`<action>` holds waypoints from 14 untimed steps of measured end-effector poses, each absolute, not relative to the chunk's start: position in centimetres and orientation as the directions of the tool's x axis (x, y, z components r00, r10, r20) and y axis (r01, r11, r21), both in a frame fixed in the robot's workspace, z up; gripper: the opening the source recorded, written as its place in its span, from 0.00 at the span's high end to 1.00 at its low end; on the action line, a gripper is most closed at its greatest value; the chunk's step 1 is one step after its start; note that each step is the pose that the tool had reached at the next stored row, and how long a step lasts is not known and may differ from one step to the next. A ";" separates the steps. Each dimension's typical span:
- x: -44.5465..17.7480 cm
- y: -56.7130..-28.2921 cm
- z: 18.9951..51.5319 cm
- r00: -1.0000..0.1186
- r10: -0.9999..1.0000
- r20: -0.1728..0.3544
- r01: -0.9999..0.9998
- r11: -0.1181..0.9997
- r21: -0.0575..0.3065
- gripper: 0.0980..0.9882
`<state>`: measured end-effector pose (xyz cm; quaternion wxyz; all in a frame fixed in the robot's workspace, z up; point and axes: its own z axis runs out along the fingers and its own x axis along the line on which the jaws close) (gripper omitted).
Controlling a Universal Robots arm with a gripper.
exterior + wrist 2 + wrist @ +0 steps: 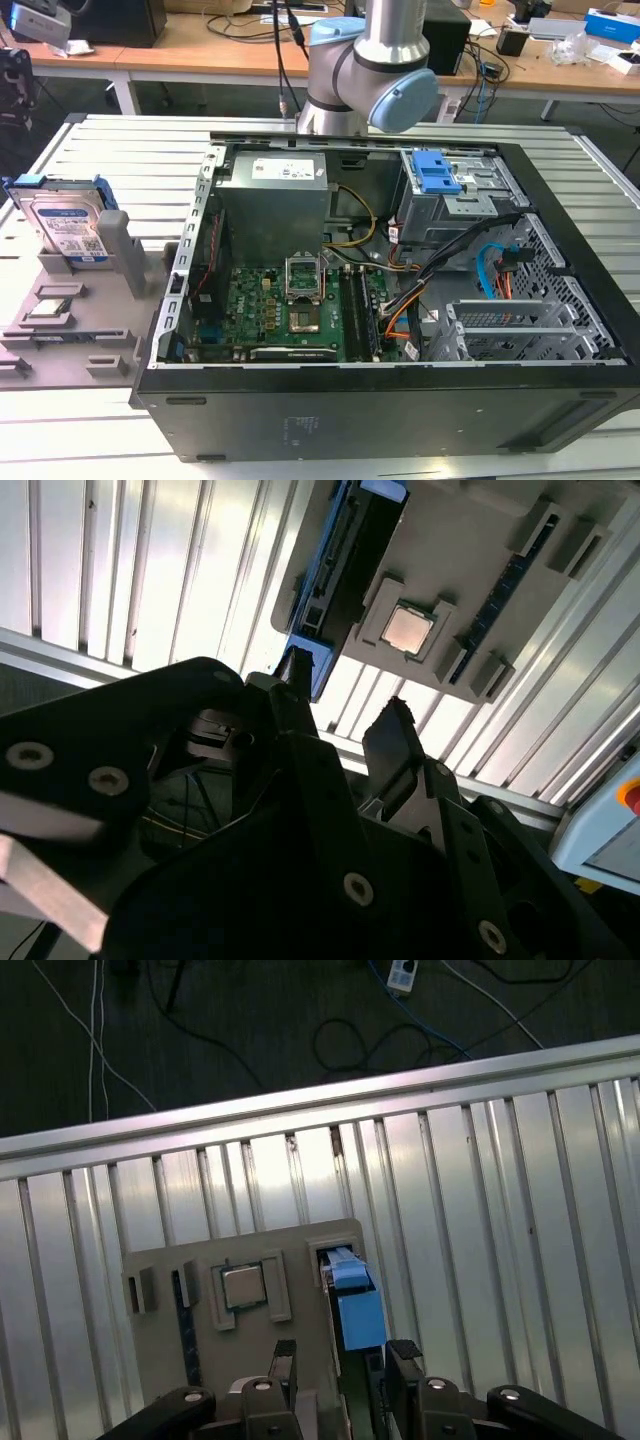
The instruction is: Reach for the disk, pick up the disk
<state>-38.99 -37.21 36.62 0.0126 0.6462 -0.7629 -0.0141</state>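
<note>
Gripper [343, 1358] poised above the grey fixture plate [300, 1243], first wrist view. Its jaws stand apart and hold nothing, with a clear gap between the two dark fingertips [285, 1352]. The gap looks wider than the disk [357, 1305] is thick, presumably so that a finger can pass down either side of it.

Seen edge-on, with its blue carrier frame towards the camera, the disk stands upright in a slot along one edge of the plate. It is in line with the gap and, as far as the wrist views show, apart from the fingers (in the exterior view its labelled face is turned to the camera). Standing it on edge probably leaves both broad faces free for gripping.

Processor chip [243, 1286] lies flat in a recess nearer the plate's middle, beside the disk. Slatted metal table [520, 1210] carries the plate. Open computer case [400, 400] sits on that table beyond the plate, towards the exterior view's right, with the arm [372, 80] rising behind it.
</note>
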 end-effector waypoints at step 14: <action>-39.0 -37.2 34.7 -0.165 -0.986 0.002 -0.986 0.165 0.038 0.57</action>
